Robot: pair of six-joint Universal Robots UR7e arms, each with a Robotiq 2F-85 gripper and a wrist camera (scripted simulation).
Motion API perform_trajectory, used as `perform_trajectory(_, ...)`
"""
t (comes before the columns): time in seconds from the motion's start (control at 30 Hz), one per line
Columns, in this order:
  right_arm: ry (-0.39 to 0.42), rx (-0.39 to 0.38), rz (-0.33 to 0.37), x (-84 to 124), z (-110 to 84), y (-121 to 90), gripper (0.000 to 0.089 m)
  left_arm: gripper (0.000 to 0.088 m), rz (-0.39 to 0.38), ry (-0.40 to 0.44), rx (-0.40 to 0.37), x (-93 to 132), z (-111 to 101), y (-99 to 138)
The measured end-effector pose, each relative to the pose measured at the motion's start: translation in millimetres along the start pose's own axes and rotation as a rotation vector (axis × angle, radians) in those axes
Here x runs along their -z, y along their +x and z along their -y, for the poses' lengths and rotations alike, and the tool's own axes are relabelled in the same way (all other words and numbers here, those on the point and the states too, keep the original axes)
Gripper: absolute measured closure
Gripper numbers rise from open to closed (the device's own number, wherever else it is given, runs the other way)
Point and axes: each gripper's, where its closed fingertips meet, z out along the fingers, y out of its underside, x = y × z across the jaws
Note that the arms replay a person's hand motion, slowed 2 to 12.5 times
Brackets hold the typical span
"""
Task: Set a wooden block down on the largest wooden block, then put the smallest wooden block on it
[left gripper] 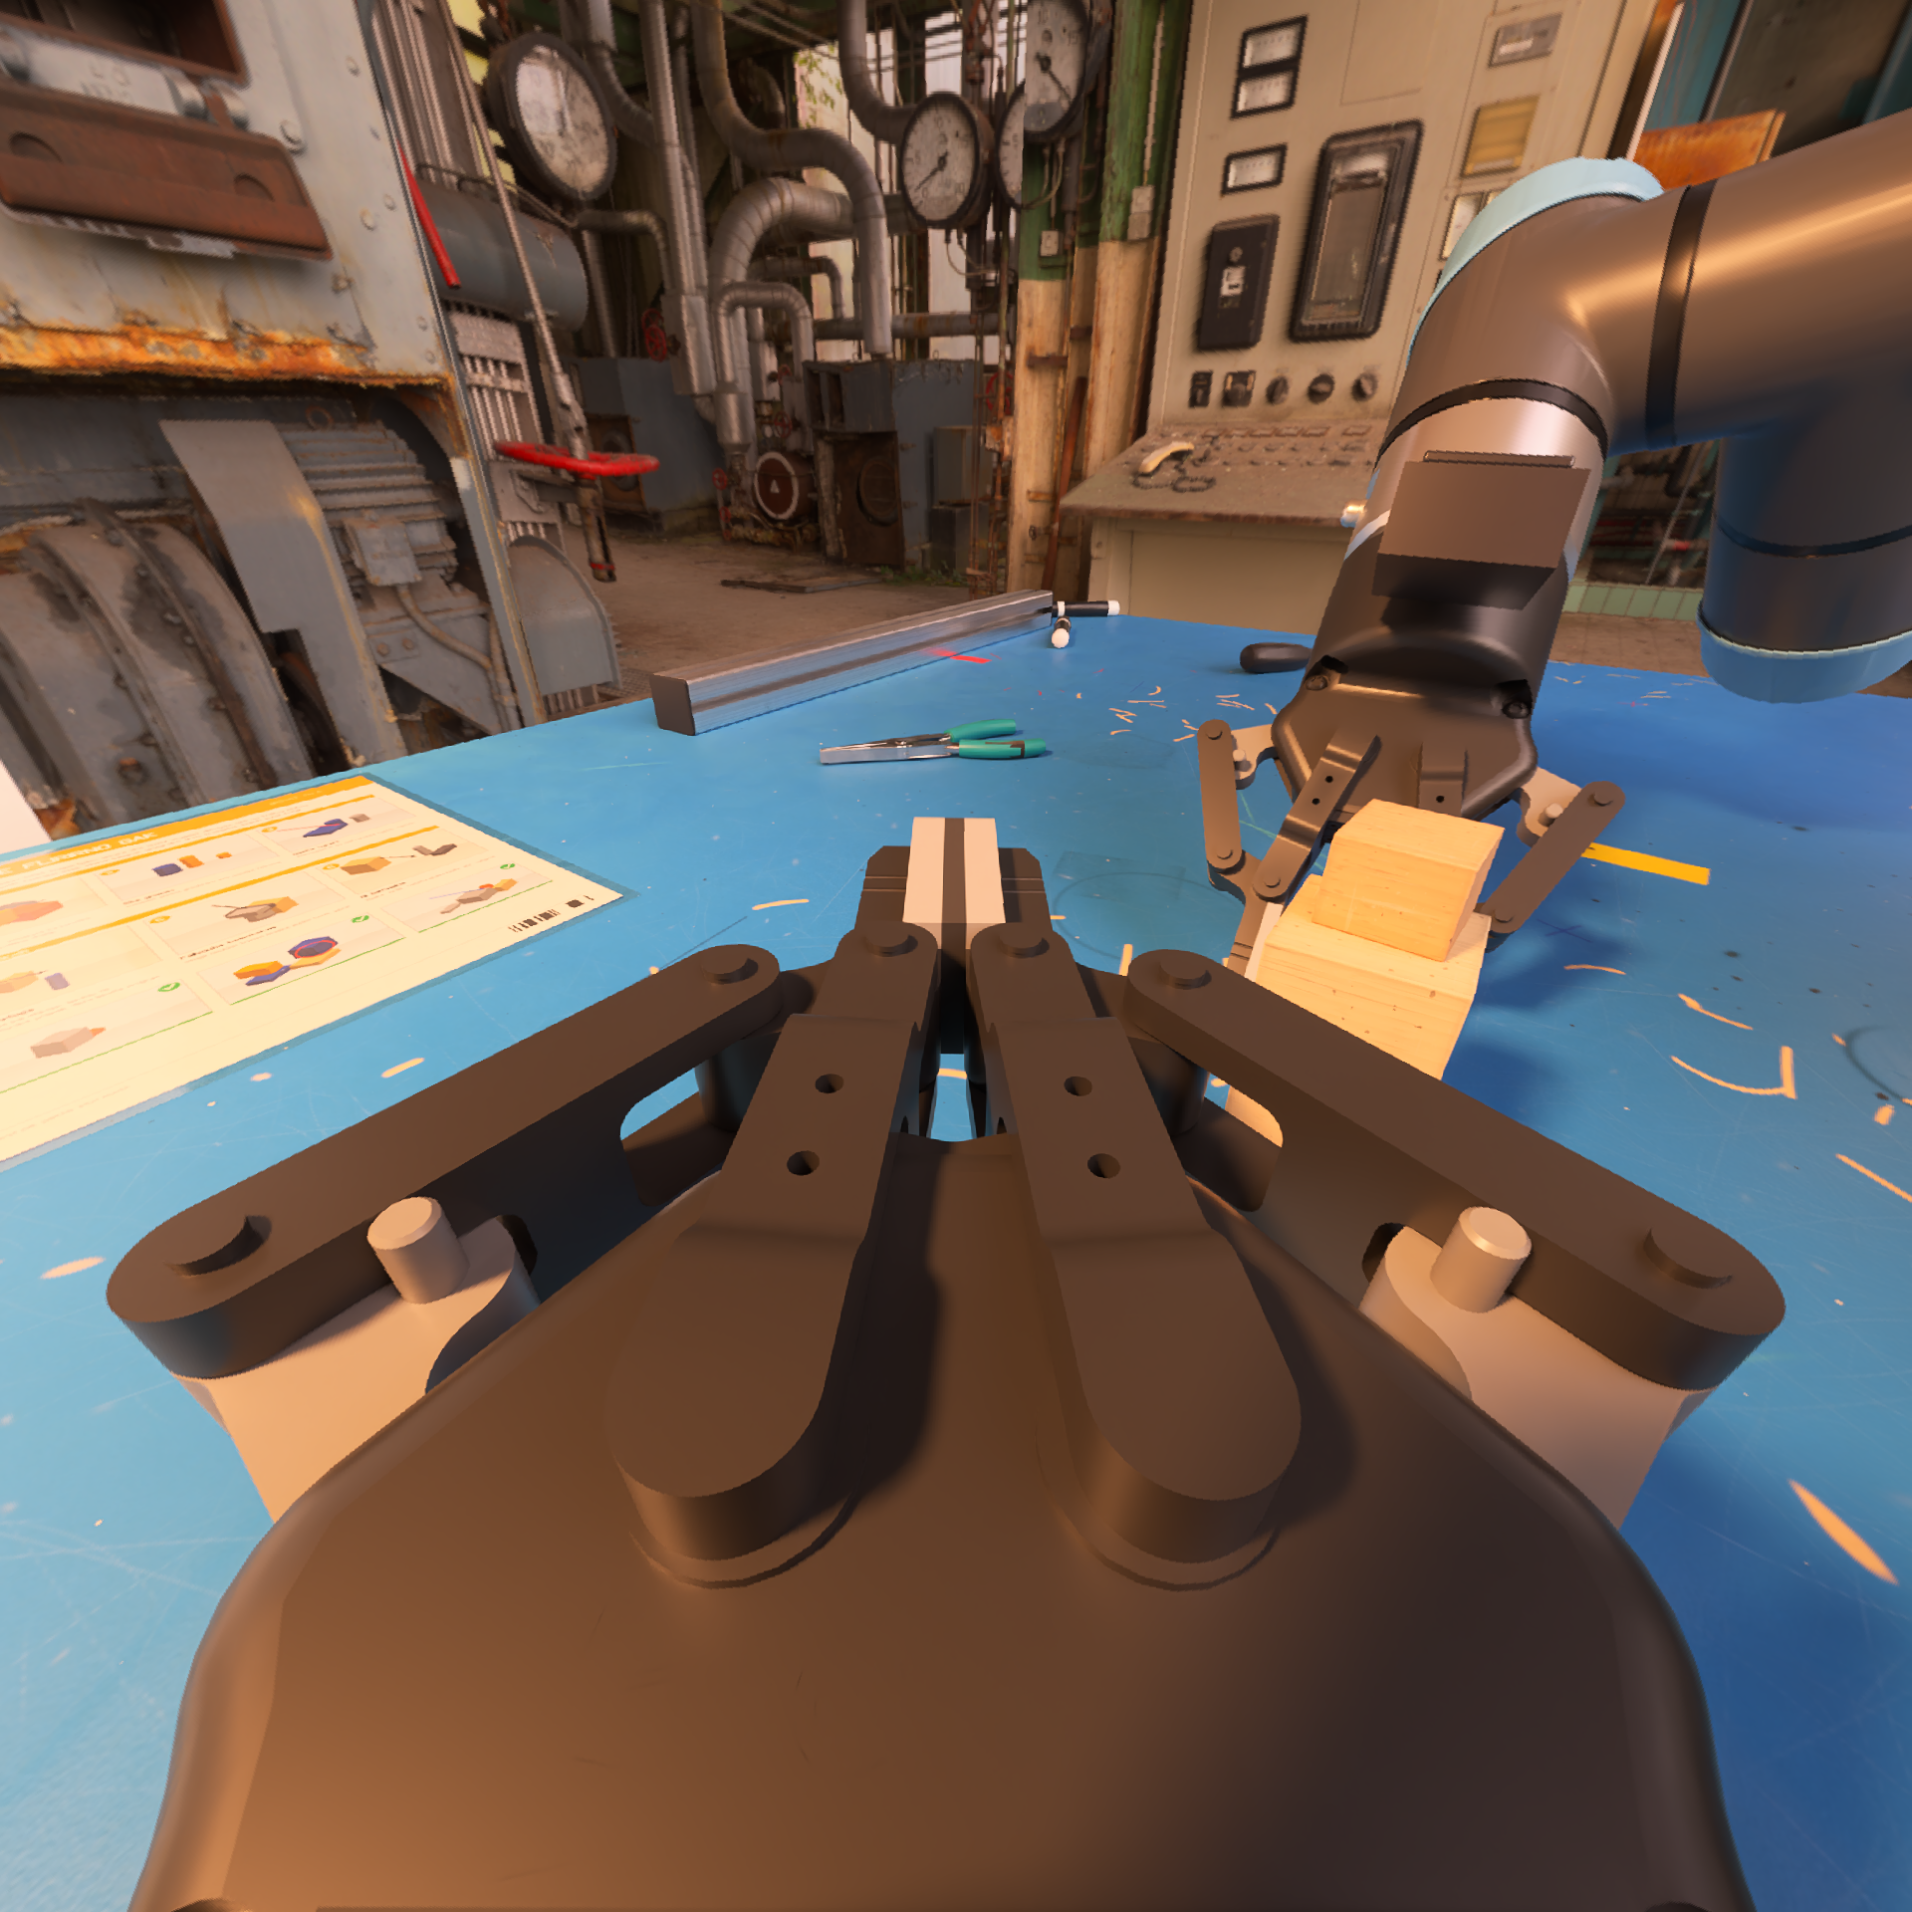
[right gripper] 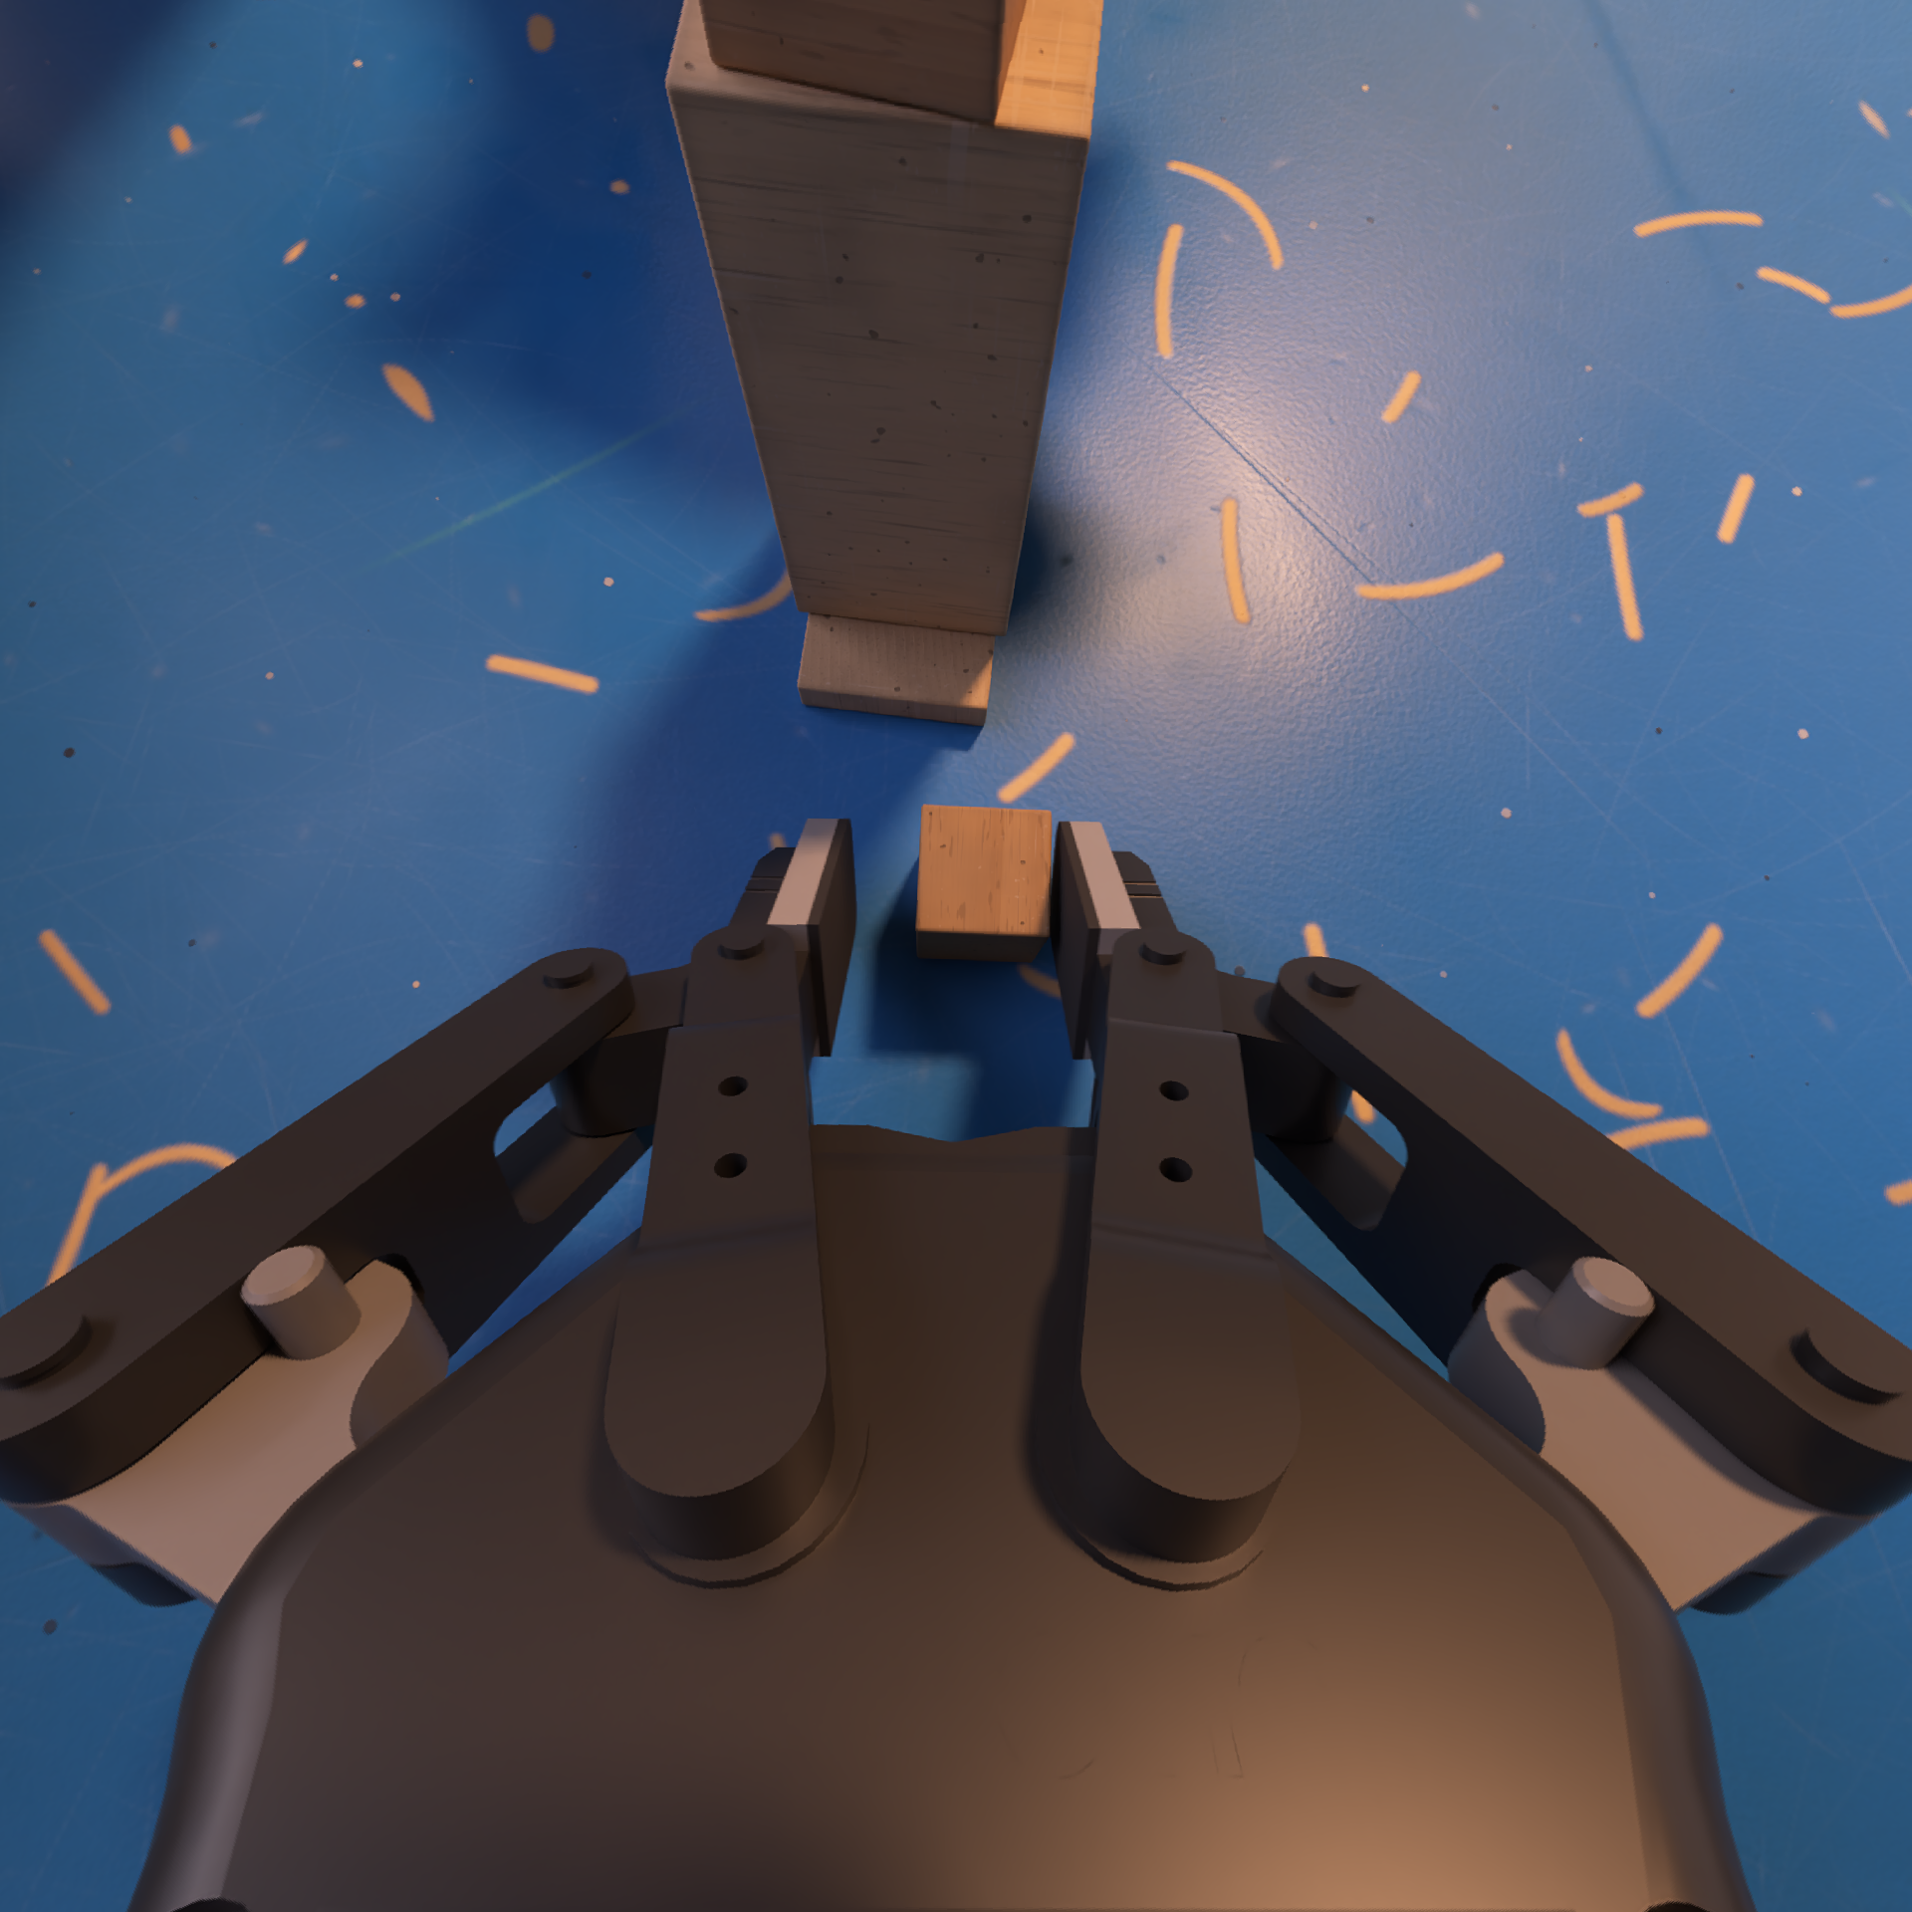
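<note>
Blue scuffed workbench (right gripper: 1449,724): right gripper (right gripper: 952,890), jaws parted, straddles the smallest wooden block (right gripper: 981,879) for pickup beside the two-block stack (right gripper: 890,362); left gripper (left gripper: 952,879) idles closed, empty.

A scuffed blue tabletop (left gripper: 621,807) fills the lower frame. Rusted grey machinery (left gripper: 207,341) is seen upper left, gauges and pipes (left gripper: 786,207) upper centre, a beige control panel (left gripper: 1273,310) upper right.

Pale wooden blocks (right gripper: 879,362), orange-flecked blue table (right gripper: 1449,724)
</note>
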Motion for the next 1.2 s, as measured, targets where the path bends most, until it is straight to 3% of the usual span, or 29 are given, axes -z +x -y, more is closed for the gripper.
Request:
perform_trajectory(0.27,0.023,-0.012,-0.017,-0.9,5.4,4.4,0.0683,0.0882,0.001,-0.002,0.002,-0.1,-0.2,-0.3)
perform_trajectory(0.5,0.094,-0.114,-0.064,7.0,24.8,18.0,0.0682,0.0882,0.003,-0.003,0.004,-0.3,-0.3,-0.6)
perform_trajectory(0.77,0.19,-0.238,-0.175,35.5,80.5,31.2,0.0682,0.0882,0.005,-0.006,0.008,-0.7,-0.7,-1.4)
perform_trajectory(0.97,0.289,-0.272,-0.18,55.6,130.8,20.6,0.0682,0.0882,0.007,-0.01,0.01,-1.1,-1.1,-1.8)
perform_trajectory(1.2,0.21,-0.228,-0.219,55.2,147.6,7.4,0.0682,0.0882,0.009,-0.012,0.009,-1.2,-1.2,-1.9)
